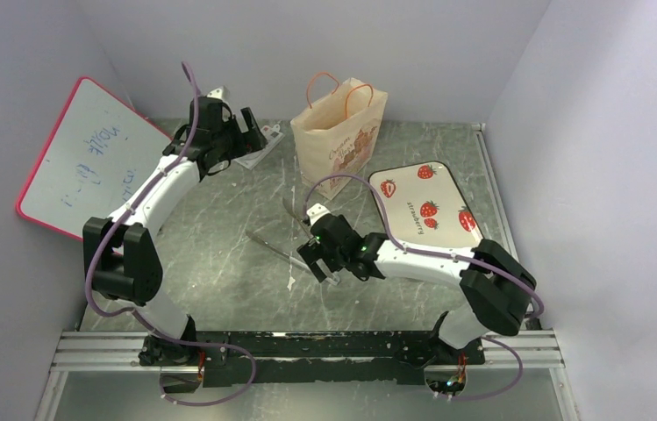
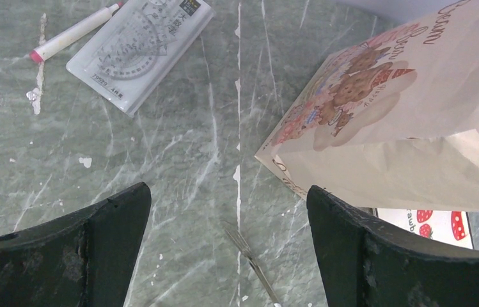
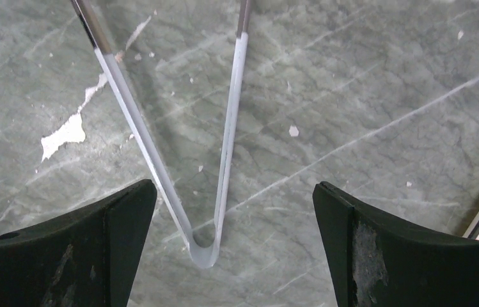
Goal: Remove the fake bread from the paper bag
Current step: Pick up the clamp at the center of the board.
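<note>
The beige paper bag (image 1: 339, 136) with orange cord handles stands upright at the back middle of the table. Its printed front also shows in the left wrist view (image 2: 403, 121). The fake bread is not in view in any frame. My left gripper (image 1: 253, 133) is open and empty, above the table just left of the bag; in its own view (image 2: 227, 192) the bag's lower corner lies next to the right finger. My right gripper (image 1: 320, 266) is open and empty, low over the table in front of the bag (image 3: 235, 188).
Metal tongs (image 1: 282, 239) lie on the table, their bend between my right fingers (image 3: 204, 254). A white strawberry tray (image 1: 425, 206) lies right of the bag. A whiteboard (image 1: 88, 158) leans at the left. A protractor case (image 2: 137, 54) and marker (image 2: 73, 32) lie near the left gripper.
</note>
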Available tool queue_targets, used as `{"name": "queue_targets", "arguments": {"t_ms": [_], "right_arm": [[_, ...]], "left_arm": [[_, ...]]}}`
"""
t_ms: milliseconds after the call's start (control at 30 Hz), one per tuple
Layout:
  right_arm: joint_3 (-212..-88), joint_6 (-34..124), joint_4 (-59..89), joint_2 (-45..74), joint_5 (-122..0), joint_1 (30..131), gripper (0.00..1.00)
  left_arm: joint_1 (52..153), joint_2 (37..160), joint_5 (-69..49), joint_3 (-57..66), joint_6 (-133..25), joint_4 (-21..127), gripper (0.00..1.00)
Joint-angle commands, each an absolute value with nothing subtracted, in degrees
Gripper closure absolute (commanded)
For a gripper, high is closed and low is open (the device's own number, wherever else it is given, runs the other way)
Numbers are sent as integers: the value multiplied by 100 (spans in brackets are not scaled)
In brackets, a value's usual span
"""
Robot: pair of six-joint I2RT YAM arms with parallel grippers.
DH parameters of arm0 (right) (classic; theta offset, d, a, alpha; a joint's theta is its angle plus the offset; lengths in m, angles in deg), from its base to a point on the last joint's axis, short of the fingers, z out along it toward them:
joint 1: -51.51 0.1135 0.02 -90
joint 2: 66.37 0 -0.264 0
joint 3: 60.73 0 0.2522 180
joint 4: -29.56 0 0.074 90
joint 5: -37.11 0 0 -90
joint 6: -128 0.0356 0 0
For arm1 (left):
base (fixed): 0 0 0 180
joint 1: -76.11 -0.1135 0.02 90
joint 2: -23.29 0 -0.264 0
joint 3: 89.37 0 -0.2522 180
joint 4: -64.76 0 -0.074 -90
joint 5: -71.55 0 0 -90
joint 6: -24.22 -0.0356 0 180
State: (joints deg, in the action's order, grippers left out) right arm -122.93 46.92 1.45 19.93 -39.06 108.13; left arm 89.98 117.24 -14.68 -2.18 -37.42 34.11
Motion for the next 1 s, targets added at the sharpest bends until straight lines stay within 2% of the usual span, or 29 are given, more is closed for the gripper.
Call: {"name": "queue_targets", "arguments": {"t_ms": [0,333,867,967], "right_arm": [[-12274,4407,768,2180,-3847,10802,0],[-12146,4304,1182,2432,-4177,10811,0],[-11815,4237,2281,3057,-4498,10712,0],[-11725,4257,2550,3184,-4597,10680,4]], "left_arm": [[9009,11757,-1235,-575,-3989,3465,3],[8822,12017,-951,-1198,-3994,3319,3],[8622,12236,-492,-1248,-4100,3829,3],[8597,12277,-455,-1271,-4156,4010,3]]}}
